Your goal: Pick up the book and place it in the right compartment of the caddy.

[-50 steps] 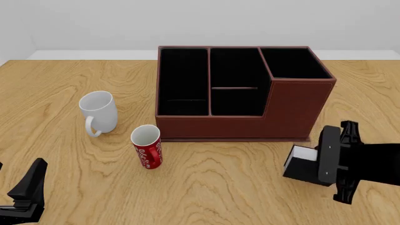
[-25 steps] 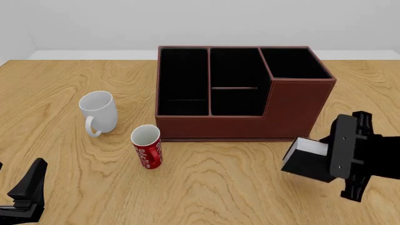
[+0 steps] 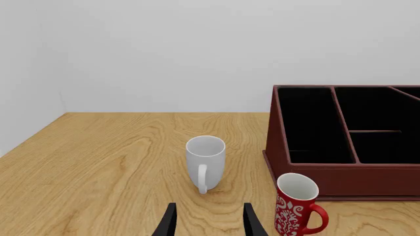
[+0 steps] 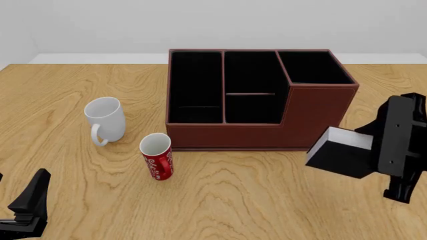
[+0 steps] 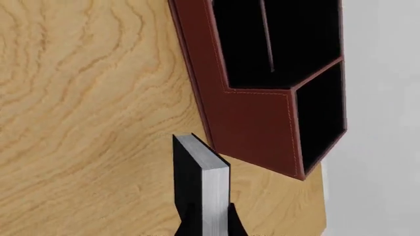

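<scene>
Above table [image 4: 253, 200], book [image 4: 340, 152] in right hand [image 4: 377, 150].

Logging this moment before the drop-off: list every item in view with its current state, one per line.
Book: held off the table by the right end effector, tilted, outside the box.
Box: upright on the table, all sections empty, including the tall right section.
White mug: upright, empty.
Red mug: upright, appears empty.
Left end effector: open, holding nothing, low over the table.
</scene>
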`<state>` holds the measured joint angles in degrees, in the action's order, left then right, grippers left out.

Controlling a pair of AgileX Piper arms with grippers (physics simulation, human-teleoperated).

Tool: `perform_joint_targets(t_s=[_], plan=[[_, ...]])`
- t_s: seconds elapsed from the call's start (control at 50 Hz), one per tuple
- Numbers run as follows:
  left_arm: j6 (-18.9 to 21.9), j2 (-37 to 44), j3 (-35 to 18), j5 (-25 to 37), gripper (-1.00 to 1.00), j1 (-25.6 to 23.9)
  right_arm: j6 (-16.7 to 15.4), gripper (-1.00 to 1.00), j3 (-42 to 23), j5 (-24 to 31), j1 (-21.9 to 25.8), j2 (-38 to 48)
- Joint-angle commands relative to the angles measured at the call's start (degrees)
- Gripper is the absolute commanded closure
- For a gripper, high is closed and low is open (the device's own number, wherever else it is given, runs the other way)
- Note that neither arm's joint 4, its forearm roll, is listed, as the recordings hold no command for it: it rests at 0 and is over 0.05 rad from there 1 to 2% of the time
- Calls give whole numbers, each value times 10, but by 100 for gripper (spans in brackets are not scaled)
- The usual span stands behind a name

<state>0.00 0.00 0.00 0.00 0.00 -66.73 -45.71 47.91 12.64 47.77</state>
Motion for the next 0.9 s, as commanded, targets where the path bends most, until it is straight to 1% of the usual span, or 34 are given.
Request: perform_joint_targets(t_s=[0.02,0.14,0.16,0.2,0.24,0.32,0.34,0.36,0.42,0.6,0.66,0.76,0.78,0.8,0.9], plan=[[0,0,0,0,-100,0,8,100,-59,45,8,-18],[0,0,0,0,-100,0,8,100,-90,71,12,-22],[0,0,0,0,-100,0,7,100,-103,74,12,-21],[0,0,0,0,-100,0,14,100,-121,88,18,-20],[0,0,0,0,-100,0,11,100,-128,94,20,-23],[0,0,0,0,-100,0,30,100,-166,124,32,-19],[0,0,0,0,-100,0,45,100,-187,133,39,-13],[0,0,0,0,-100,0,51,100,-206,142,43,-8],[0,0,0,0,-100,0,60,100,-232,154,46,1],[0,0,0,0,-100,0,59,100,-269,171,31,13],[0,0,0,0,-100,0,60,100,-292,178,26,21],[0,0,0,0,-100,0,56,100,-305,176,19,29],[0,0,0,0,-100,0,57,100,-311,177,19,33],[0,0,0,0,-100,0,52,100,-320,176,15,39],[0,0,0,0,-100,0,56,100,-355,179,19,61]])
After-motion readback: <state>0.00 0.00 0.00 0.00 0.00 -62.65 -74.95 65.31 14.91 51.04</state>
